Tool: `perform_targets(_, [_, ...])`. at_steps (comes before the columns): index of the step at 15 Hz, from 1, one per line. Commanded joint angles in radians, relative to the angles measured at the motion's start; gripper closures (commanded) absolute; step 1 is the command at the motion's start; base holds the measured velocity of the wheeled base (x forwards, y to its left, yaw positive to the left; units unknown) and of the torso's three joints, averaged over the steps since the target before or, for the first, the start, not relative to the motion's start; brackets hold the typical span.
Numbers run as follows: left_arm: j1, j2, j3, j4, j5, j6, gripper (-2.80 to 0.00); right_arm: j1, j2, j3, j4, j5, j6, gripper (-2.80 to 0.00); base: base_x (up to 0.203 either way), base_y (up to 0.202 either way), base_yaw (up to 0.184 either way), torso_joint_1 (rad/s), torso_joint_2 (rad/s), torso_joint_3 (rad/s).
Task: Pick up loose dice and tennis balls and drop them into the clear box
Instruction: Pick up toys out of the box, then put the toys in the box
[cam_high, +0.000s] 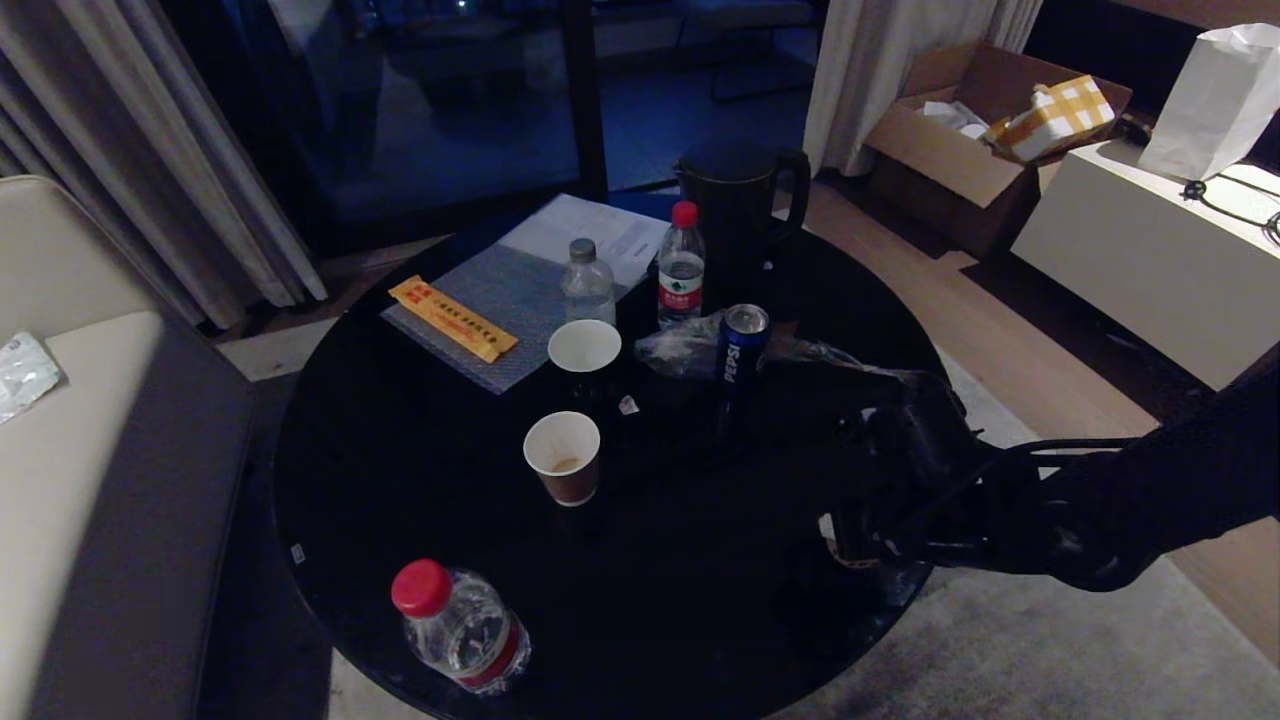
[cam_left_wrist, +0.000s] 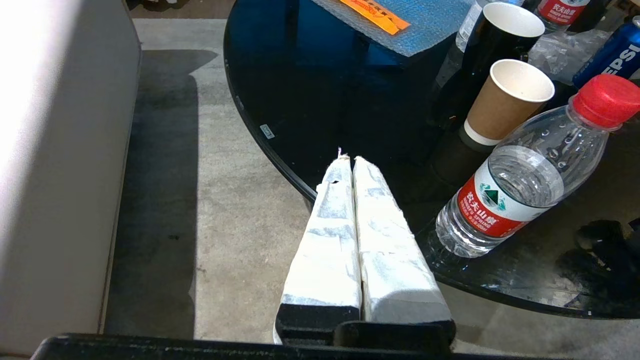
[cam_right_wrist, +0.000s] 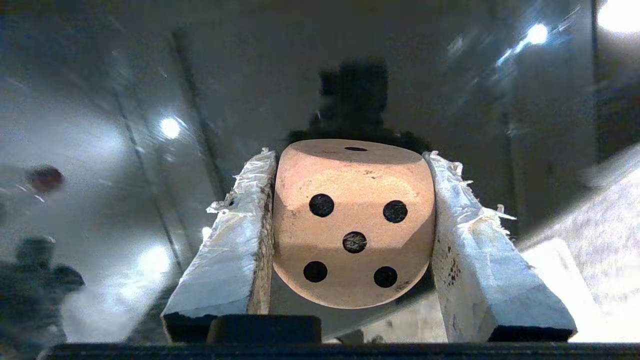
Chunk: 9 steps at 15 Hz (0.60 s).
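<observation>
Right wrist view: right hand (cam_right_wrist: 352, 220) grips the beige die (cam_right_wrist: 354, 225) above the tabletop (cam_right_wrist: 125, 150); next, carry it toward the box.

Round black table (cam_high: 400, 480) crowded with stuff: two paper cups (cam_high: 563, 456), Pepsi can (cam_high: 741, 345), red-capped water bottle (cam_high: 681, 266) upright, another red-capped bottle (cam_high: 460, 627) near the table's front edge. Black kettle (cam_high: 738, 205) at the far side, orange packet (cam_high: 452, 318) on bubble wrap. Right arm (cam_high: 1100, 510) reaches in over the table's right edge, its hand lost in the dark. Cardboard box (cam_high: 960, 140) on the floor behind.
</observation>
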Motion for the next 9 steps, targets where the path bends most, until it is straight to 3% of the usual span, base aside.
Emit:
perform_targets(1, [0.0, 0.001, 0.0, 0.0, 0.001, -0.001, 0.0, 0.001, -0.079, 0.006, -0.004, -0.002, 0.001, 0.0, 0.0, 0.0, 0.0, 0.0, 0.0, 0.0])
perform_targets(5, [0.0, 0.001, 0.0, 0.0, 0.001, -0.001, 0.0, 0.001, -0.341, 0.11, 0.002, -0.032, 0.0, 0.0, 0.0, 0.0, 0.0, 0.0, 0.0, 0.0])
perform_targets(9, [0.0, 0.002, 0.0, 0.0, 0.001, -0.001, 0.0, -0.009, -0.648, 0.347, 0.013, -0.122, 0.0, 0.0, 0.0, 0.0, 0.0, 0.0, 0.0, 0.0])
